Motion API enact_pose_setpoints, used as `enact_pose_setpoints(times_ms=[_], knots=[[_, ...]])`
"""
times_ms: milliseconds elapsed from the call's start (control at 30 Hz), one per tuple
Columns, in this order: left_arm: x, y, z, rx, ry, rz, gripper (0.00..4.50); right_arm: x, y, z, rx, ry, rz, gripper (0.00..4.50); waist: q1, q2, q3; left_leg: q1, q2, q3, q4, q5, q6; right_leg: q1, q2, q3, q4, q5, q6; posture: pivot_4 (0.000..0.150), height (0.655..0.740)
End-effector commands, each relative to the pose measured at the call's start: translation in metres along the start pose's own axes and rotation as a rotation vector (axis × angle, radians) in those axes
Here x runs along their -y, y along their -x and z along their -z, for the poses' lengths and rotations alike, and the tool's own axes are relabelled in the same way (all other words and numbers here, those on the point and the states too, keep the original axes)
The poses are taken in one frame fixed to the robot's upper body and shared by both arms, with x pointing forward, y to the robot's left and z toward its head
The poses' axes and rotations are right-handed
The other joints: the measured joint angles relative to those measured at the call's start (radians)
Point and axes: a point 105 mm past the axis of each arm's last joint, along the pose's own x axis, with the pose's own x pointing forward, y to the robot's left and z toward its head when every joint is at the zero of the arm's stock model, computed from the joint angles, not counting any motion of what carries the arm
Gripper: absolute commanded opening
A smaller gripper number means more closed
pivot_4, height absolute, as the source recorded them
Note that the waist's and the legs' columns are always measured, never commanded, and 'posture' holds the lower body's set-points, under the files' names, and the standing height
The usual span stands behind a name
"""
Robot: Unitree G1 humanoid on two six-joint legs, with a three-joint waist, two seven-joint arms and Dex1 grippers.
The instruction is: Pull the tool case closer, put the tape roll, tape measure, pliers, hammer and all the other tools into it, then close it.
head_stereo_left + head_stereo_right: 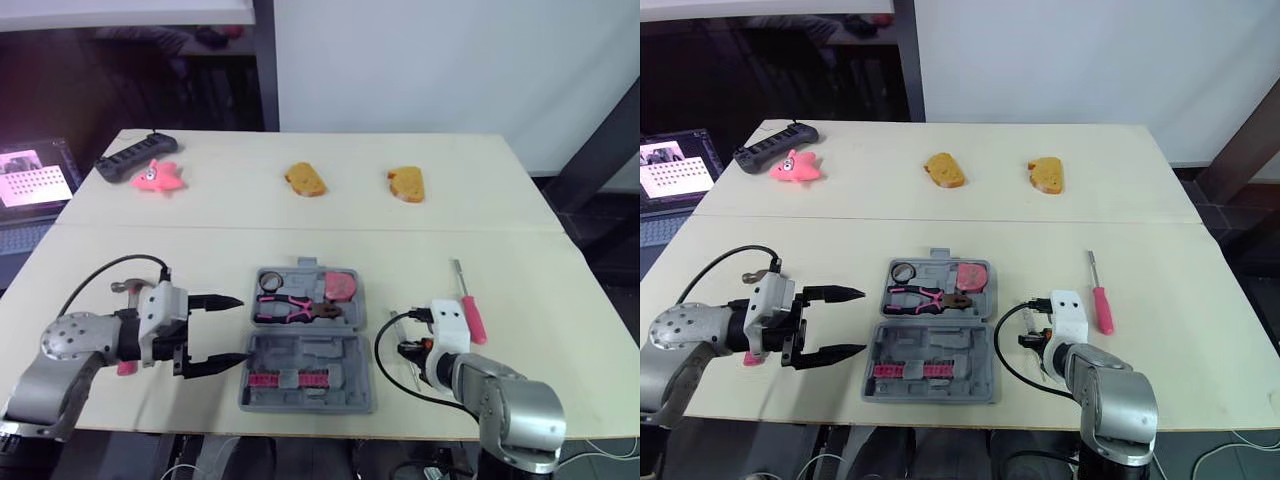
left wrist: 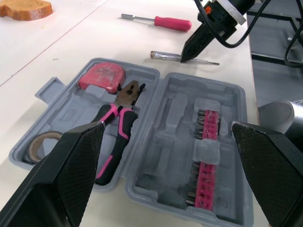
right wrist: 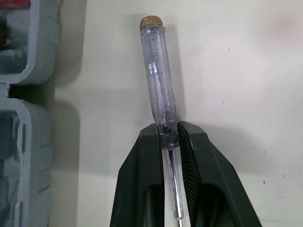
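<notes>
A cream table (image 1: 250, 210) stretches ahead of the left gripper (image 1: 242, 328); beyond it stands a white wall (image 1: 420, 60), dark shelving (image 1: 150, 80) to the gripper's left.

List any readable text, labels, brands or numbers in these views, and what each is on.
No text is legible.
Tape measure in the tool case: pink face, any label too blurred to read.
Screen left of the table: a grid pattern, no readable characters.
Clear-handled screwdriver gripped by the right tool: no marking readable.
</notes>
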Motion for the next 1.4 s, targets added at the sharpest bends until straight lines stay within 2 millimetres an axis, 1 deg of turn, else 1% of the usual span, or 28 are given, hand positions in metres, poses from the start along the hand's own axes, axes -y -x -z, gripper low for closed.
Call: enact_pose_setpoints(times_ms=[33, 67, 100, 167, 233, 333, 433, 500, 567, 633, 767, 900, 967, 1000, 1133, 1167, 1200, 1400], knots=[[0.002, 0.0, -0.004, 0.006, -0.024, 0.004, 4.5, 0.01, -0.004, 0.007, -0.015, -0.019, 0.045, 1.81, 0.0, 0.0, 0.0, 0.0, 0.0, 0.0, 0.0, 0.0, 0.0, 0.0, 0.0, 0.0, 0.0, 0.0, -0.001, 0.15, 0.74], [0.001, 0.0, -0.004, 0.007, -0.024, -0.001, 4.5, 0.008, -0.002, 0.006, 0.0, -0.02, 0.034, 2.37, 0.0, 0.0, 0.0, 0.0, 0.0, 0.0, 0.0, 0.0, 0.0, 0.001, 0.0, 0.0, 0.0, -0.001, -0.001, 0.15, 0.74], [0.0, 0.0, -0.004, 0.009, -0.022, -0.008, 4.5, 0.004, 0.001, 0.002, 0.029, -0.029, 0.014, 3.29, 0.001, 0.0, 0.0, 0.0, 0.0, 0.0, 0.0, 0.0, 0.0, 0.001, 0.0, 0.0, 0.0, -0.001, -0.001, 0.15, 0.74], [-0.001, -0.002, -0.004, 0.016, -0.015, -0.011, 4.5, -0.002, 0.016, -0.004, 0.154, 0.059, 0.017, 3.64, 0.003, 0.0, 0.0, 0.0, 0.0, 0.0, 0.0, 0.0, 0.0, 0.001, 0.0, 0.0, 0.0, 0.0, -0.001, 0.15, 0.74], [-0.001, -0.004, -0.004, 0.021, -0.012, -0.01, 4.5, -0.003, 0.025, -0.002, 0.225, 0.137, 0.041, 3.64, 0.007, 0.002, 0.0, -0.001, 0.0, 0.0, -0.001, 0.0, 0.0, -0.001, -0.001, -0.001, 0.0, 0.0, 0.002, 0.15, 0.74], [-0.002, -0.005, -0.004, 0.025, -0.012, -0.015, 4.5, -0.007, 0.025, 0.002, 0.321, 0.164, 0.038, 3.64, -0.006, 0.002, 0.001, -0.001, 0.0, 0.001, -0.003, 0.0, 0.0, -0.002, -0.001, 0.0, 0.0, 0.0, 0.003, 0.15, 0.74], [-0.007, -0.008, -0.006, 0.038, -0.01, -0.026, 4.5, -0.003, 0.015, 0.022, 0.348, 0.24, 0.087, 3.64, -0.021, 0.002, 0.0, 0.0, 0.0, 0.001, -0.003, 0.0, 0.0, -0.002, 0.0, 0.0, 0.0, 0.0, 0.002, 0.15, 0.74], [-0.008, -0.009, -0.007, 0.04, -0.01, -0.024, 4.5, -0.005, 0.01, 0.029, 0.375, 0.242, 0.08, 3.64, -0.022, 0.002, 0.0, 0.0, 0.0, 0.001, -0.003, 0.0, 0.0, -0.002, 0.0, 0.0, 0.0, -0.002, -0.001, 0.15, 0.74], [-0.009, -0.01, -0.007, 0.041, -0.01, -0.021, 4.5, -0.011, 0.006, 0.029, 0.409, 0.247, 0.054, 3.64, -0.022, 0.002, 0.0, 0.0, 0.0, 0.001, -0.003, 0.0, 0.0, -0.002, 0.0, 0.001, 0.0, -0.002, -0.001, 0.15, 0.74], [-0.01, -0.01, -0.007, 0.04, -0.009, -0.018, 4.5, -0.012, 0.002, 0.031, 0.42, 0.252, 0.052, 3.64, -0.022, 0.002, 0.001, -0.001, 0.0, 0.001, -0.003, 0.0, 0.0, -0.002, 0.0, 0.001, 0.0, -0.002, 0.0, 0.15, 0.74], [-0.011, -0.01, -0.007, 0.038, -0.009, -0.017, 4.5, -0.01, -0.006, 0.031, 0.416, 0.266, 0.07, 3.64, -0.021, 0.002, 0.0, 0.0, 0.0, 0.001, -0.005, 0.0, 0.0, -0.003, 0.0, 0.001, 0.0, -0.002, 0.0, 0.15, 0.74], [-0.012, -0.01, -0.008, 0.039, -0.009, -0.018, 4.5, -0.004, -0.012, 0.037, 0.379, 0.254, 0.088, 3.64, -0.022, 0.001, 0.0, 0.0, 0.0, 0.001, -0.005, 0.0, -0.001, -0.002, 0.0, 0.001, 0.0, -0.002, -0.001, 0.15, 0.74], [-0.012, -0.01, -0.008, 0.039, -0.009, -0.021, 4.5, -0.002, -0.015, 0.04, 0.352, 0.24, 0.092, 3.06, -0.021, 0.001, 0.0, 0.0, 0.0, 0.001, -0.005, 0.0, -0.001, -0.002, 0.0, 0.001, 0.0, -0.002, -0.002, 0.15, 0.74], [-0.012, -0.01, -0.009, 0.041, -0.009, -0.023, 4.5, -0.002, -0.016, 0.042, 0.341, 0.242, 0.094, 2.68, -0.021, 0.001, 0.0, 0.0, 0.0, 0.001, -0.005, 0.0, -0.001, -0.002, 0.0, 0.001, 0.0, -0.002, -0.002, 0.15, 0.74], [-0.013, -0.009, -0.01, 0.041, -0.01, -0.028, 4.5, -0.002, -0.017, 0.045, 0.316, 0.245, 0.094, 0.78, -0.018, 0.001, 0.0, 0.0, 0.0, 0.001, -0.005, 0.0, -0.001, -0.002, 0.0, 0.001, 0.0, -0.002, -0.002, 0.15, 0.74], [-0.013, -0.009, -0.01, 0.041, -0.01, -0.029, 4.5, -0.002, -0.017, 0.045, 0.311, 0.254, 0.095, 0.23, -0.017, 0.001, 0.0, 0.0, 0.0, 0.001, -0.005, 0.0, -0.001, -0.002, 0.0, 0.001, 0.0, -0.002, -0.002, 0.15, 0.74], [-0.013, -0.009, -0.01, 0.041, -0.011, -0.03, 4.5, -0.003, -0.016, 0.045, 0.31, 0.258, 0.094, 0.04, -0.016, 0.0, 0.0, 0.0, 0.0, 0.001, -0.005, 0.0, -0.001, -0.002, 0.0, 0.001, 0.0, -0.002, -0.002, 0.15, 0.74], [-0.016, -0.008, -0.011, 0.042, -0.014, -0.045, 4.5, -0.004, -0.014, 0.044, 0.295, 0.272, 0.099, 0.04, -0.009, 0.0, 0.0, 0.0, 0.0, 0.001, -0.005, 0.0, -0.001, -0.002, 0.0, 0.001, 0.0, -0.002, -0.002, 0.15, 0.74]])
